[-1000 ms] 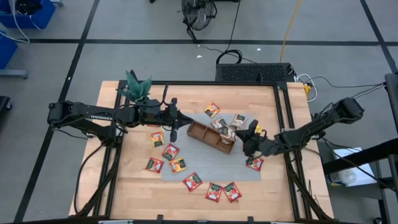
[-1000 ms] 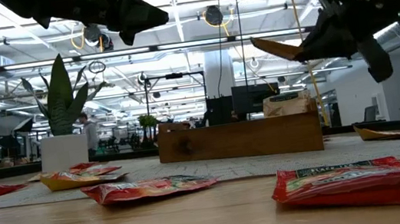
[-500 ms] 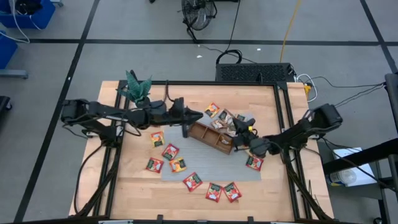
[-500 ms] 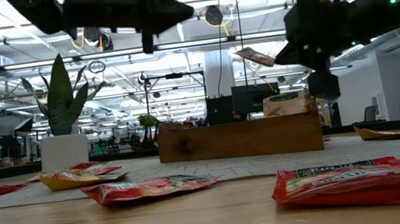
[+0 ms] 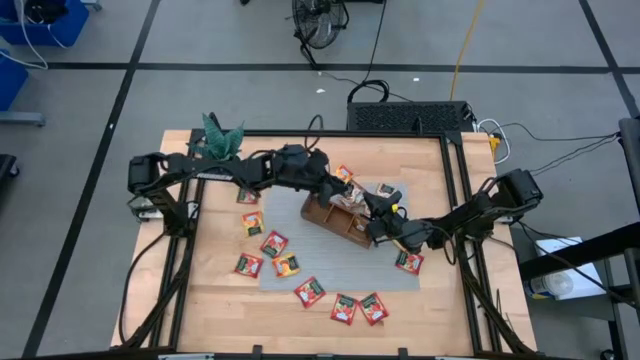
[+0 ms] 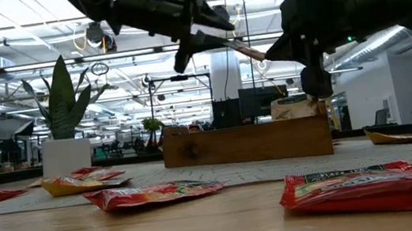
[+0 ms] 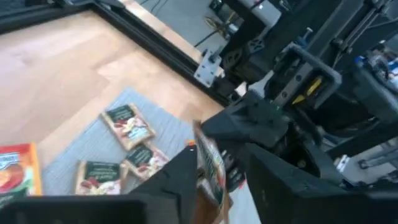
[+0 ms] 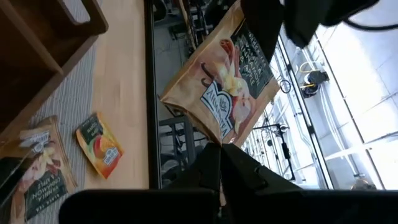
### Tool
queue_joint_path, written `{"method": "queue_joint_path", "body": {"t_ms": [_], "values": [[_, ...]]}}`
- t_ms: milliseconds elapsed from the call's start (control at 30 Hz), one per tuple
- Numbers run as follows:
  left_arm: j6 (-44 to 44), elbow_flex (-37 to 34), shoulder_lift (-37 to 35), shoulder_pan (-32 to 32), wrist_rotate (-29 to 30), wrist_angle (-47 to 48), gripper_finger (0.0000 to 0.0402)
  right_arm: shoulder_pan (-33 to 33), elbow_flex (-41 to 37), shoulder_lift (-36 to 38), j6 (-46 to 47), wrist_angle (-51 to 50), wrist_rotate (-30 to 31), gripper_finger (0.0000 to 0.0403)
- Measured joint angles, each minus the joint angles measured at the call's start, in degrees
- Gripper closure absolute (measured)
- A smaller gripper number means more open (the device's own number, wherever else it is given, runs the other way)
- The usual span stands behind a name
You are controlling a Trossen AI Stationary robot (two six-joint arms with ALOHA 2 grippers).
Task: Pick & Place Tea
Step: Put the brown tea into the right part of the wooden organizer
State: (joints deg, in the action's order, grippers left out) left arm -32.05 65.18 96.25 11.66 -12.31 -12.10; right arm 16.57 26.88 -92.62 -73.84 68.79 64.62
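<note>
Pinching 1 tan tea sachet (image 8: 221,87) by its edge in my clenched right claw (image 8: 221,146) over the wooden tray (image 8: 43,50), with my left claw (image 7: 217,165) spread loosely around it, I risk dropping it outside a compartment if I release before the left claw grips.

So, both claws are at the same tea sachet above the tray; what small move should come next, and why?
Probably close the left claw on the sachet: its fingers stand open on either side of it, while the right claw pinches its other edge above the wooden tray.
</note>
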Motion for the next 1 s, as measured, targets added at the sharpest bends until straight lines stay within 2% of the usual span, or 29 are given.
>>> {"method": "queue_joint_path", "body": {"t_ms": [233, 867, 1000], "values": [[0.36, 1.14, 0.65, -0.11, 0.04, 1.87, 0.0228, -0.5, 0.02, 0.0, -0.11, 0.25, -0.39, 0.0403], [0.43, 1.11, 0.65, -0.48, 0.25, 3.89, 0.0227, -1.24, 0.02, 0.04, -0.92, 3.08, -2.01, 0.0403], [0.44, 1.1, 0.65, -0.48, 0.25, 4.96, 0.0248, -1.24, 0.02, 0.04, -0.64, 3.06, -2.01, 0.0403]]}}
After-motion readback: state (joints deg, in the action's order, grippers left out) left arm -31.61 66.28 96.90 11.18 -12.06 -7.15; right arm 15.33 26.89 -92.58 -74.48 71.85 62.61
